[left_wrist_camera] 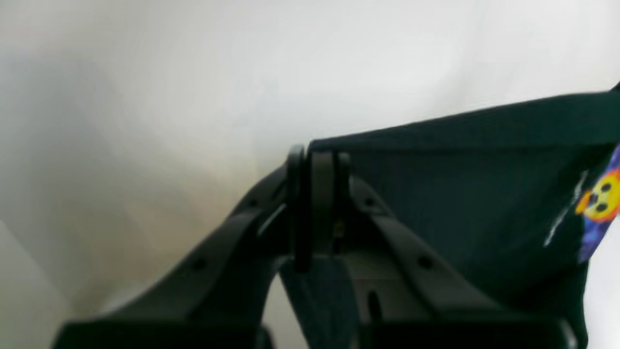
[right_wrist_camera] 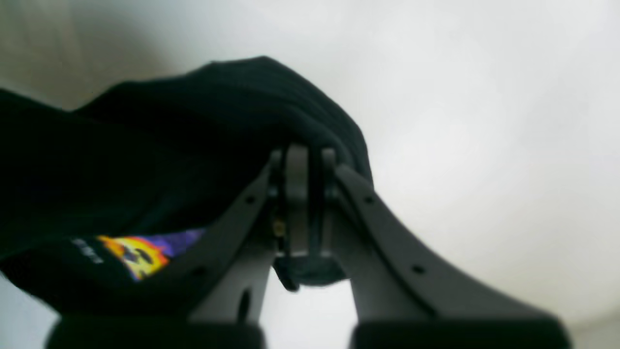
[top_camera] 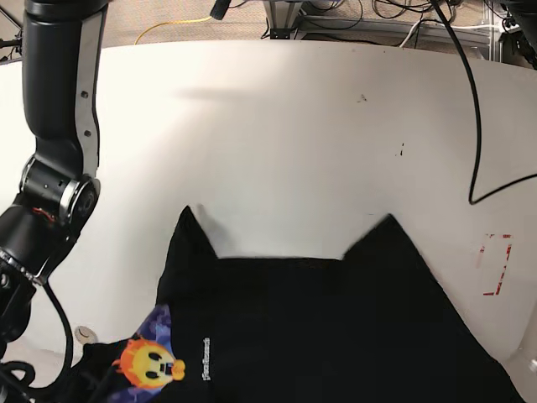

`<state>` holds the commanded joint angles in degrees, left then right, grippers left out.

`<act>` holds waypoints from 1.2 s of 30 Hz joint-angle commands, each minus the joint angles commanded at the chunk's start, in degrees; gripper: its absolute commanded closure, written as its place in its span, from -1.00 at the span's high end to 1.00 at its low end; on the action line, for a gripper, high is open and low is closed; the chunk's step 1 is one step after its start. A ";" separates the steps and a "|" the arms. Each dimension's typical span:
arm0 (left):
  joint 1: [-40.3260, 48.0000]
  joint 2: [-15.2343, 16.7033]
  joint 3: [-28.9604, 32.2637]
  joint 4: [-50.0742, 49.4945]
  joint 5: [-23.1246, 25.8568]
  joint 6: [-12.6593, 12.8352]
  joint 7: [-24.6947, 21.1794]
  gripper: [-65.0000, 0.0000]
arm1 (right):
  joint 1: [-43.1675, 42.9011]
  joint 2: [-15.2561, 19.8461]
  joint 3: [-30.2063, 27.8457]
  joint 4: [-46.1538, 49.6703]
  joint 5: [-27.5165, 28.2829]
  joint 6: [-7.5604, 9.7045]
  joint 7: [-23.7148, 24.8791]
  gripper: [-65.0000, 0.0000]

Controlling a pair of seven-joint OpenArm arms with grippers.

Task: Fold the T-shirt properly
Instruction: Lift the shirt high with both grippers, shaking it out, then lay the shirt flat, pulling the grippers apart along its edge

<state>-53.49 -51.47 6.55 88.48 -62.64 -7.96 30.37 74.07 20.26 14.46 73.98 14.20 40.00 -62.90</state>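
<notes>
On the left of the base view the right arm [top_camera: 52, 168] reaches down the near-left edge of the white counter [top_camera: 294, 126], and the T-shirt [top_camera: 319, 336] hangs across the near middle, two black corners raised to peaks, one left and one right. Its orange-yellow face print [top_camera: 149, 363] on blue-purple shows at the near-left, small white lettering [top_camera: 206, 359] just right of it. In the right wrist view the right gripper [right_wrist_camera: 310, 160] has its fingers [right_wrist_camera: 296, 194] pressed together on a bunched black fold, cloth poking out below them. Over in the left wrist view the left gripper [left_wrist_camera: 317, 160] has its fingers [left_wrist_camera: 322, 194] clamped on a corner of the shirt, the cloth stretching taut to the right.
</notes>
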 joint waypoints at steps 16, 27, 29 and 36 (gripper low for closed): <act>-2.81 -1.58 8.00 -2.46 -2.81 -3.43 0.00 -1.00 | -8.53 0.00 6.51 3.96 0.26 0.00 -5.80 -1.00; 22.86 -1.14 -2.90 4.22 -2.46 -3.52 0.00 -1.00 | -29.10 -0.18 13.63 10.02 6.68 0.00 -6.24 -1.00; 27.96 -0.79 -5.01 5.19 -2.37 -3.52 -0.09 -1.00 | -32.62 -1.41 15.21 11.43 7.56 0.00 -6.24 -1.00; 45.63 1.76 -11.69 9.32 -2.29 -3.52 -0.09 -1.00 | -45.27 -5.27 19.34 17.14 7.82 0.00 -6.33 -1.00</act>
<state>-7.87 -49.71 -5.14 97.80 -64.92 -11.47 30.29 28.79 14.99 33.80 91.12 22.02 40.00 -69.23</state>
